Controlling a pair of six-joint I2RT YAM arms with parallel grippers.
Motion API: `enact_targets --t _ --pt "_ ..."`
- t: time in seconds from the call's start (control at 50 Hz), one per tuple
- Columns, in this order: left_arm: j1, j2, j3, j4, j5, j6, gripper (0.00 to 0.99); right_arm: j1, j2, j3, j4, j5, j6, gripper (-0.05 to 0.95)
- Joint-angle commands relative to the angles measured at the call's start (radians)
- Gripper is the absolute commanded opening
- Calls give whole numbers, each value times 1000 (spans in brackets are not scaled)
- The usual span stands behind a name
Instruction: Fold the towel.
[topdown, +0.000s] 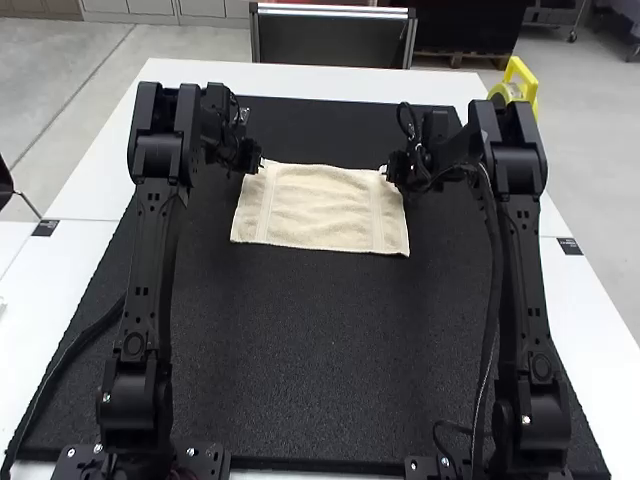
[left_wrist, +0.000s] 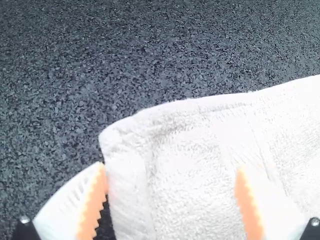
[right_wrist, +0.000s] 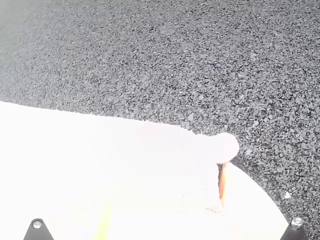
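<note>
One cream towel (topdown: 322, 210), looped pile, near-rectangular, two flat bands, spread on one black grainy mat (topdown: 300, 350), white worktop (topdown: 300, 78). Two grippers: left gripper (topdown: 260, 165), right gripper (topdown: 384, 170), both jaws closing, parted at towel's far corners.

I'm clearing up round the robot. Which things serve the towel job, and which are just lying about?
For the job:
towel, lying flat
left pincer and right pincer, at its far corners
mat, underneath

Just lying about, it seems:
yellow thing, far right
</note>
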Motion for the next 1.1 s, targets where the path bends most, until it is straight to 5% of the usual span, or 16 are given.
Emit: enact_targets --t 0.0,0.14,0.28,0.64,0.76,1.08 --pt "4 53 35 8 -17 -1 605 -2 33 12 0 -29 6 480" --pt "10 62 35 8 -16 -1 600 -2 37 10 0 -30 4 395" --pt "12 65 35 10 -17 -1 508 -2 39 10 0 -32 4 348" --pt "27 71 36 33 -25 -10 230 -5 39 4 0 -61 4 7" --pt "27 71 36 37 -25 -13 115 -5 39 -1 0 -66 4 -20" --pt "27 70 35 45 -23 -16 23 -14 39 -5 0 -72 4 -20"
